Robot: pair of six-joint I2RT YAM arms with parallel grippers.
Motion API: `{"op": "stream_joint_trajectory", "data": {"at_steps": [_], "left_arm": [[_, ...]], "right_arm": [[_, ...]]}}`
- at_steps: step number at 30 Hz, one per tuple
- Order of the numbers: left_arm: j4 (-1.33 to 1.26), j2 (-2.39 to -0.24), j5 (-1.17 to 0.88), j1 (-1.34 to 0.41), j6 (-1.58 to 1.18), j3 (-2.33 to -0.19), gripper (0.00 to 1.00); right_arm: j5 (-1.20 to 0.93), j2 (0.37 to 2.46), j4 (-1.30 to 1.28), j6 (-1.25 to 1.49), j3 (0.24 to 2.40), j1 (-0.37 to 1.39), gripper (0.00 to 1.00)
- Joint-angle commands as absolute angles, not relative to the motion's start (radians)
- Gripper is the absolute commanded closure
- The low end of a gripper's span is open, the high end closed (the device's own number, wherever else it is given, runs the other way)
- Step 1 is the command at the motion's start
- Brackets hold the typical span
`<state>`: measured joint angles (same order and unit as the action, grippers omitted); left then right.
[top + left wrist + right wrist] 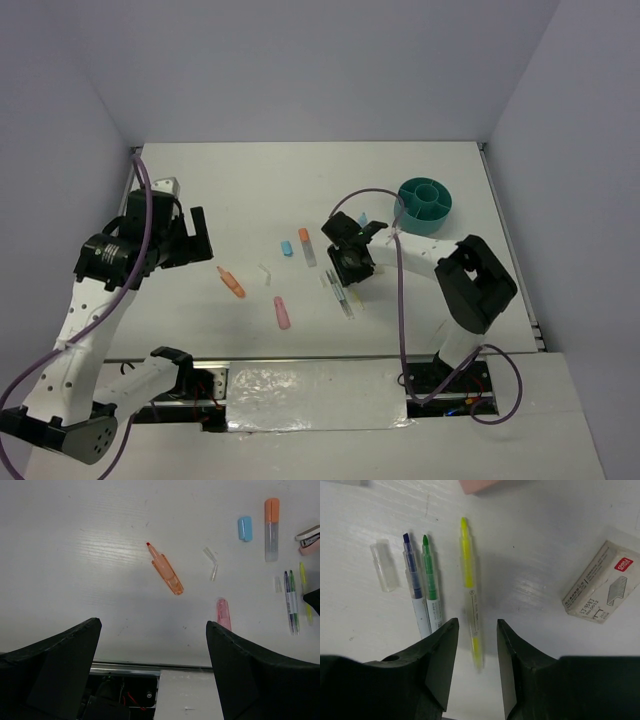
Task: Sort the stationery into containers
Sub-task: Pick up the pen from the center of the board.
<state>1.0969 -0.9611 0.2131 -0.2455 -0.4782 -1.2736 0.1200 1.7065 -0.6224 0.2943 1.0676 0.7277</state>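
1. Right pincer (477,625) is half spread, straddling the yellow pen (468,575); neither jaw seems to touch it yet.
2. Pen lies flat on the bench (535,540), its long axis parallel to the jaw faces, so closing would squeeze across its width.
3. Green pen (431,580) sits just beside one jaw and could snag.
4. Left pincer (152,630) is spread wide, empty, well apart; the right arm is nearer.
5. Organiser (424,203) stands near the right arm.

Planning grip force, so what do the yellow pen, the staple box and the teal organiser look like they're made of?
Yellow pen: likely glossy plastic; its middle section looks see-through. Staple box: probably thin matte cardboard, with printed label and crisp folded edges. Teal organiser: seemingly smooth moulded plastic, one even colour with thin inner dividers.
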Motion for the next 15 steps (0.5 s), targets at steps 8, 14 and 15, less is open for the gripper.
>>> {"op": "stream_joint_trajectory", "data": {"at_steps": [8,14,15], "left_arm": [[1.063,-1.006,0.169,-0.249,-0.462,-1.298,0.01],[1.062,-1.052,0.155,-0.249,-0.479,-1.304,0.01],[1.057,-1.067,0.146,-0.250,-0.483,-1.301,0.01]], "right_arm": [[0.152,1.764,-0.511,0.322,0.999,0.750,0.66],[0.181,1.732,-0.489,0.342,0.957,0.756,0.88],[0.190,1.715,-0.495,0.347,0.954,0.756,0.93]]}}
